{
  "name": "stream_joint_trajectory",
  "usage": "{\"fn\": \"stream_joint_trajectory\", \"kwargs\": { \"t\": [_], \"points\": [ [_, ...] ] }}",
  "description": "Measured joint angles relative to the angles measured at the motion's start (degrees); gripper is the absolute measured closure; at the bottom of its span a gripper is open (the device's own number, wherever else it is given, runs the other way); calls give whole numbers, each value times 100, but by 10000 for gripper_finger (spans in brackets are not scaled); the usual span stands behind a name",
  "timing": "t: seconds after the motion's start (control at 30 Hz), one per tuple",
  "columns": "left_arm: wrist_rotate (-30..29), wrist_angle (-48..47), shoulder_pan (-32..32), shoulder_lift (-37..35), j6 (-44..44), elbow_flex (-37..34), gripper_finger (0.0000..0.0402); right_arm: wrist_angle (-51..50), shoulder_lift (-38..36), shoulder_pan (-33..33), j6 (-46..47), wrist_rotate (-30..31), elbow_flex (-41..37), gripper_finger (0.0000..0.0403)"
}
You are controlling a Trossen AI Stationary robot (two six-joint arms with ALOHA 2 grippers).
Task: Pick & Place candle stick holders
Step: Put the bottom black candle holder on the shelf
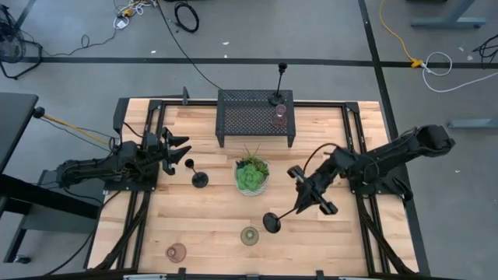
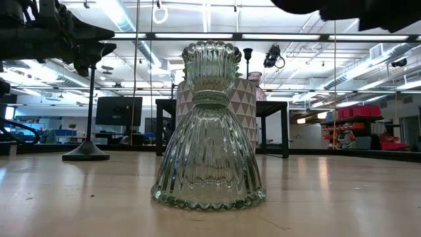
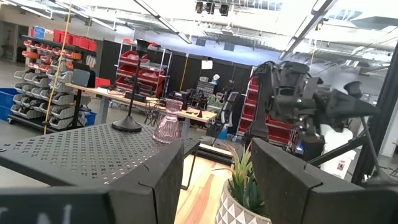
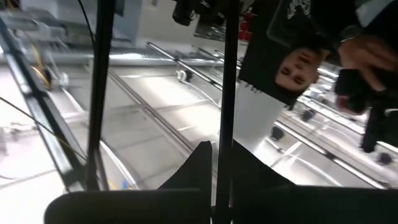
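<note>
A: What is hiding from us here?

B: In the low view the green glass cup (image 2: pixel 209 128) is filling the middle, blocking most of the plant pot (image 2: pixel 247 108) behind it.

A: And the right gripper (image 1: pixel 305 194)?

B: Its fingers (image 4: pixel 199 168) are pinching the thin stem of a black candle stick holder (image 1: pixel 282 215), which is hanging tilted in the air, its round base well above the worktop (image 1: pixel 210 225).

A: The left one?

B: The left gripper (image 1: pixel 180 149) is hovering with fingers (image 3: pixel 155 180) spread, holding nothing, just beside a second holder (image 1: pixel 196 174). A third holder (image 1: pixel 278 85) and a pink cup (image 1: pixel 279 113) are standing on the mesh rack (image 1: pixel 249 117); another pink cup (image 1: pixel 177 252) is sitting at the worktop's near edge.
</note>
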Motion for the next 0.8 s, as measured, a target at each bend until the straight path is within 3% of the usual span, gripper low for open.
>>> {"fn": "stream_joint_trajectory", "kwargs": {
  "t": [0.2, 0.3, 0.47, 0.6, 0.8],
  "points": [
    [0, 0, 0, 0, 0, -1, 211, 19, 0, -577, -112, -1140, 334, 385],
    [0, 0, 0, 0, 0, -1, 211, -138, 0, -719, 185, -1147, 545, 385],
    [-1, 0, 0, 0, 0, 0, 211, -896, 2, -1037, -333, -1350, 995, 385],
    [0, 0, 0, 0, 0, -1, 211, -1628, 0, -1410, -241, -1729, 1390, 385],
    [-1, 0, 0, 0, 0, 1, 211, -2685, -2, -1797, -480, -1816, 1878, 385]
  ]
}}
